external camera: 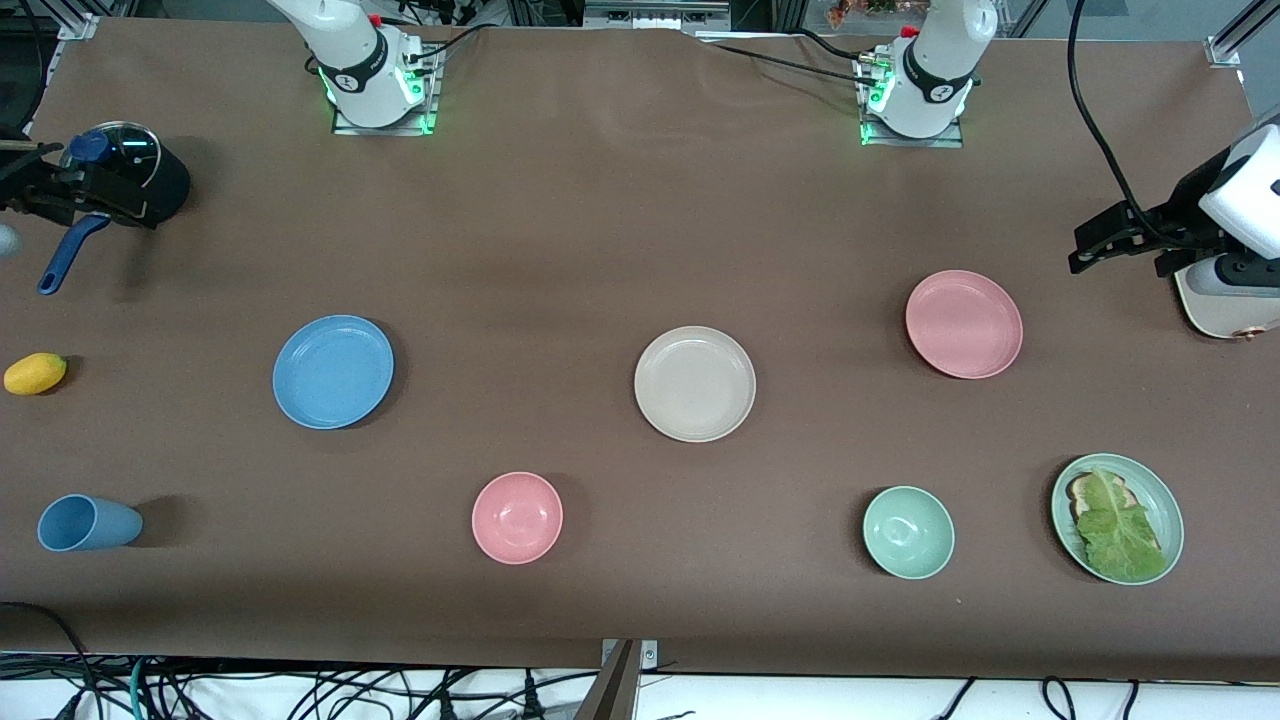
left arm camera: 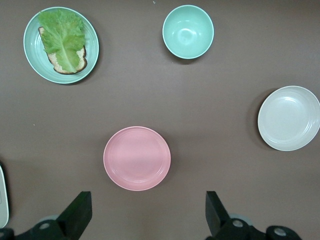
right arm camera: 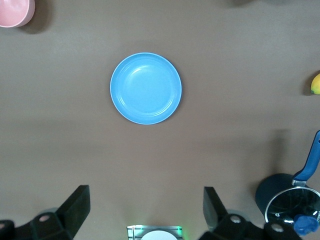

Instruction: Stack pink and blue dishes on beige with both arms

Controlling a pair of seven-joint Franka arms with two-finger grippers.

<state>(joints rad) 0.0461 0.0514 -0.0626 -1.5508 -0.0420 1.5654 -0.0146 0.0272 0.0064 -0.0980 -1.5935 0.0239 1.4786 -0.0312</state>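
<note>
Plates lie apart on the table (external camera: 600,200): beige plate (external camera: 695,383) mid-table, pink plate (external camera: 964,324) toward the left arm's end, blue plate (external camera: 333,371) toward the right arm's. Left gripper (left arm camera: 145,215) hangs high above bare cloth beside the pink plate, right gripper (right arm camera: 145,212) likewise beside the blue one, both with jaws apart and empty.

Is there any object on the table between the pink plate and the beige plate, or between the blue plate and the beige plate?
Nothing visible. Only bare table lies between the pink plate and the beige plate, and between the blue plate and it. The pink bowl and green bowl sit nearer the front camera, off both paths.
</note>
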